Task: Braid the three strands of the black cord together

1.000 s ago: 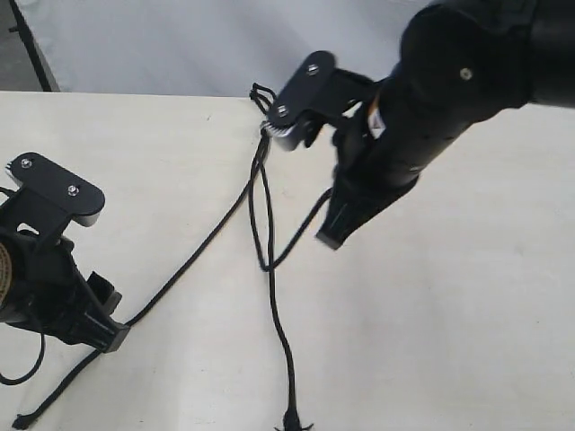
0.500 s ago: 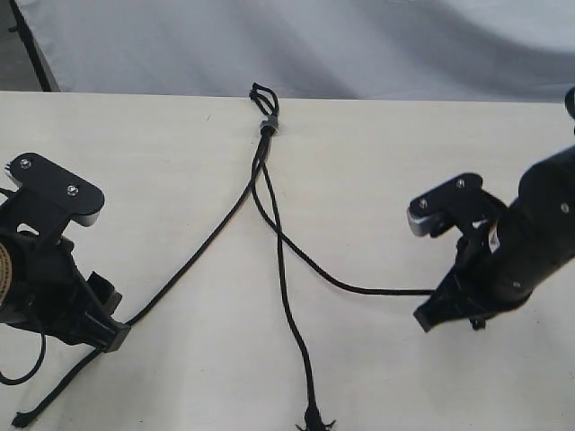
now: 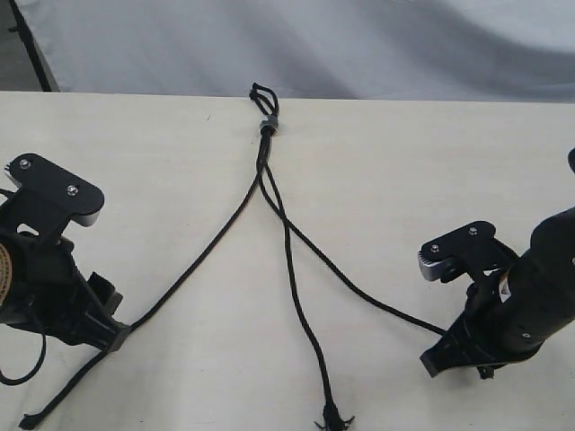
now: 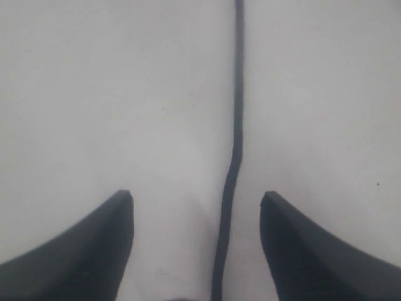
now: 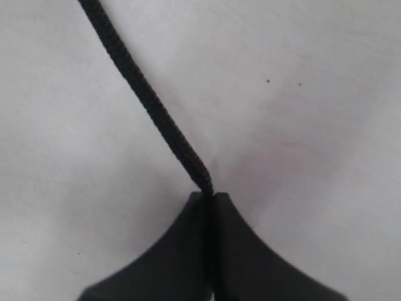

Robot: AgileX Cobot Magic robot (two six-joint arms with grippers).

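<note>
On the pale flat tabletop (image 3: 404, 180), the black right gripper (image 5: 210, 195) is clamped on one strand (image 3: 359, 293) of the thin black woven cord (image 3: 264, 154); another strand (image 4: 237, 125) is straddled by the left gripper (image 4: 196, 199), jaws parted. The small grey band (image 3: 268, 125) is seen well beyond both.

Pale cream tabletop (image 3: 180, 162), grey-white backdrop (image 3: 359, 45) beyond its edge.

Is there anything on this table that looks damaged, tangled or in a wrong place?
Nothing is broken or spilled. The middle strand ends in a frayed tip. The strands cross just below the grey band, then fan out; the right gripper is shut on the right strand.
</note>
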